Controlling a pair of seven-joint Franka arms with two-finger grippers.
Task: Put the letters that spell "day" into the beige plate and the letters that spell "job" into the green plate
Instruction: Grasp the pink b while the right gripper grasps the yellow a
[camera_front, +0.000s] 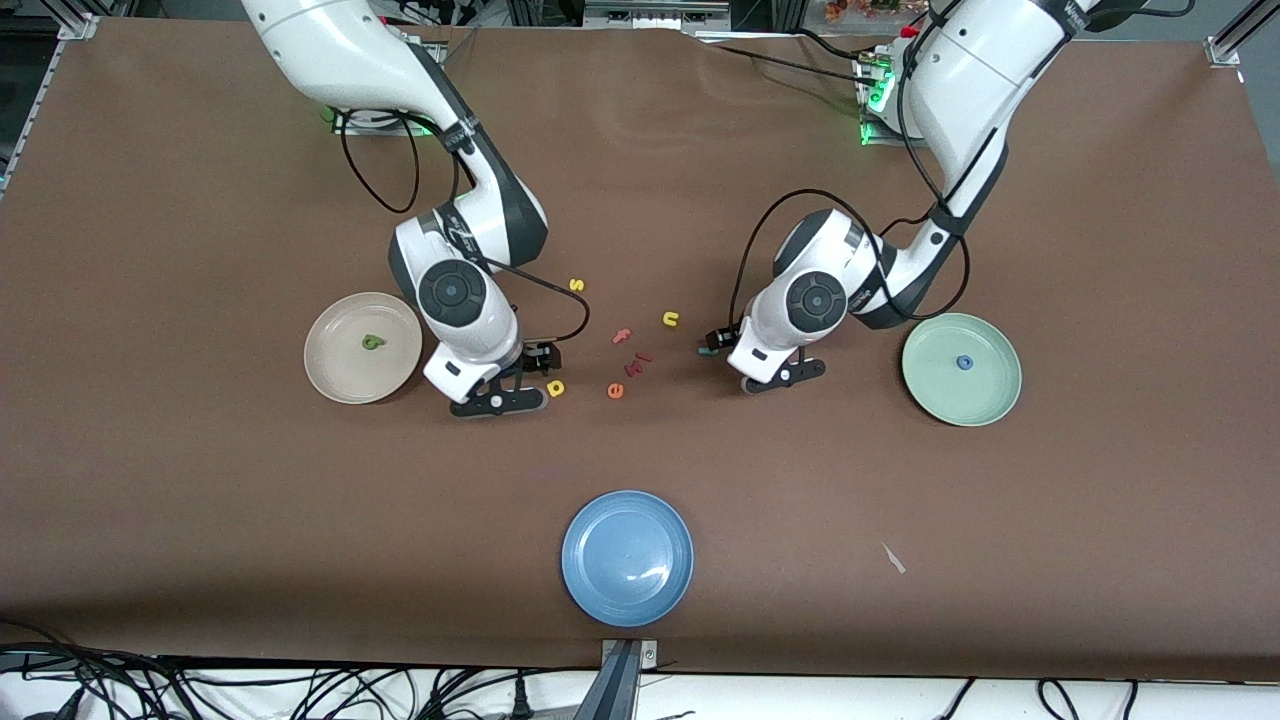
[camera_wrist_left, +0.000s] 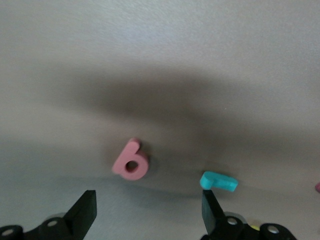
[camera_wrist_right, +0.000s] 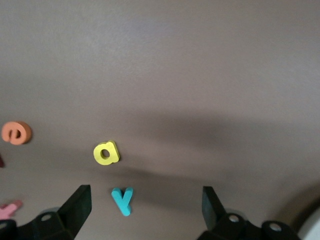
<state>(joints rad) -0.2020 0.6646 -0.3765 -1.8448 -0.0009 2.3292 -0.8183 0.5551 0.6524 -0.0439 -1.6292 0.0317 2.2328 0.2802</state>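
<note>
Table: brown mat covering the whole top, both arm bases along its farther edge.
Beige plate: toward the right arm's end; holds the green "d", nothing else.
Green plate: toward the left arm's end; holds the blue "o" near its middle.
Blue plate: nearest the front camera, midway along the table, nothing in it.
Loose letters, all on the mat between the two task plates: yellow "a", teal "y", pink "b", teal "j", orange "e", pink "f", yellow "s", yellow "u".
Right gripper: well above the mat just beside the beige plate, fingers spread apart and holding nothing; "y" lies between them, "a" just past it.
Left gripper: low over the mat near the green plate, fingers spread wide and holding nothing; "b" lies ahead of the gap, "j" close to one fingertip.
</note>
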